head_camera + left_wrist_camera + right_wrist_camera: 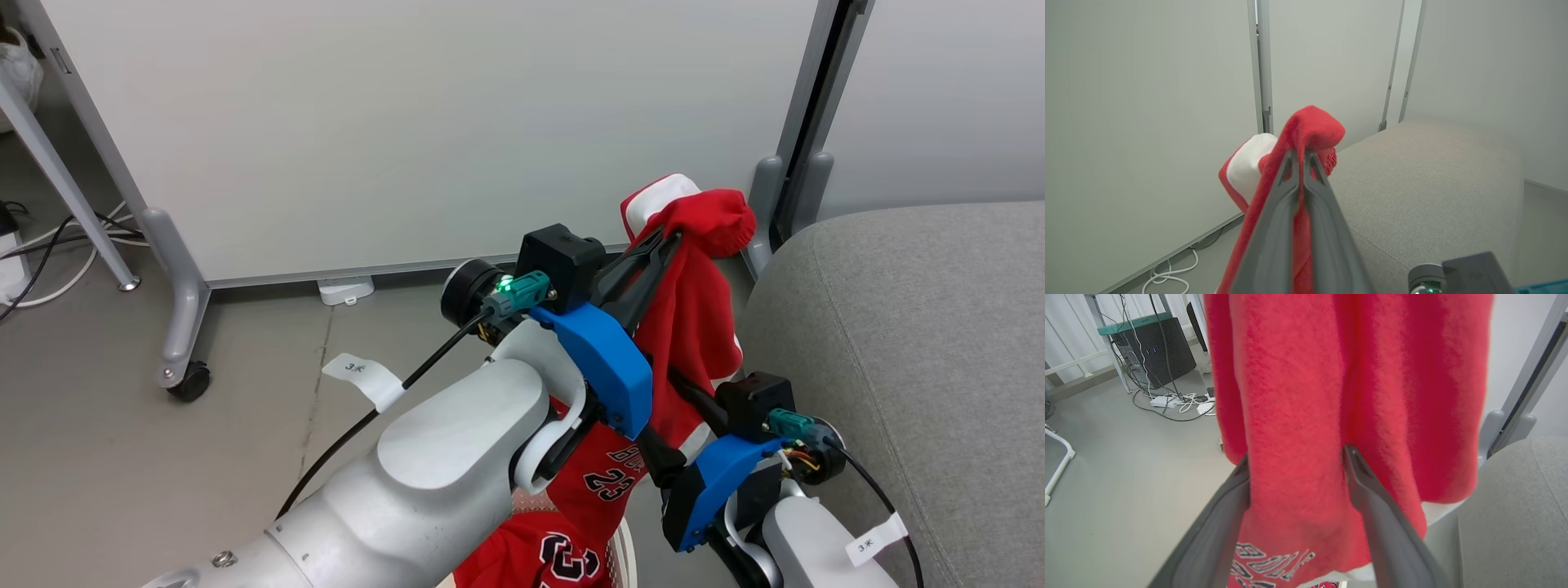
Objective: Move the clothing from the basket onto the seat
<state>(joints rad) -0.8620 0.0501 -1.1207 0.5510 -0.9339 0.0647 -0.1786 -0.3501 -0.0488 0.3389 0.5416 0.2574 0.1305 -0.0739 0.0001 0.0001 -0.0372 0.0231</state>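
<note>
1. The clothing (pixel 694 310) is up in the air: a red basketball garment with white trim hangs from the left gripper (pixel 673 237), whose two dark fingers are pressed together on a bunched fold at its top.
2. It hangs just beside the seat (pixel 898 343), a large light-grey fabric cushion with a rounded edge and a seam line. The cloth is off the cushion, and its lower end runs down towards the bottom of the head view.
3. The right gripper (pixel 1296 457) sits lower. We see its fingers spread wide with the red cloth hanging between them, not pinched.
4. Surface and room: a smooth grey floor (pixel 122 457), with white partition panels (pixel 408 122) on grey feet behind it. A black castor (pixel 189 381) shows under the near foot.
5. Over in the right wrist view, a black computer case (pixel 1155 351) stands under a teal-topped table (pixel 1126 324), with a tangle of black and white cables (pixel 1171 402) on the floor before it.
6. Our count: two grippers, one cushion, two panels in the head view, one castor, two white cable tags (pixel 365 377), one number print.
7. Writing: both tags read "3米". The hanging cloth shows a small black-and-white "23" (pixel 608 487) under outlined lettering that we can read only in part. A larger "C" (pixel 567 559) sits on red fabric at the bottom edge, and we cannot tell whether that is a second garment.
</note>
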